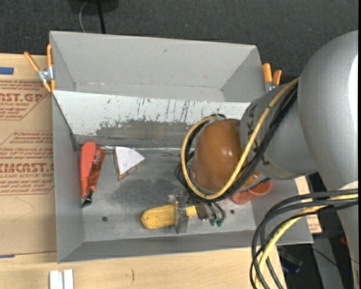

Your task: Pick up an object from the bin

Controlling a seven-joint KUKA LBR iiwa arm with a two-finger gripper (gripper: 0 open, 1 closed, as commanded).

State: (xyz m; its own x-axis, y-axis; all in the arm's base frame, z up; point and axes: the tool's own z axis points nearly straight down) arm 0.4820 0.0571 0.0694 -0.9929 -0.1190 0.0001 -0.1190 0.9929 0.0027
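Note:
My gripper (186, 212) is low over the bin's front middle, mostly hidden under the arm's brown cover. Its tip sits against the right end of a yellow, rounded, oblong thing (158, 217) lying flat on the bin floor near the front wall. Whether the yellow thing is between the jaws is hidden. An orange round thing (257, 189) pokes out from under the arm at the bin's right side.
A red-orange flat tool with a dark tip (88, 171) lies along the left wall. A white wedge-shaped piece (127, 160) rests just right of it. The arm and its cables cover the bin's right part.

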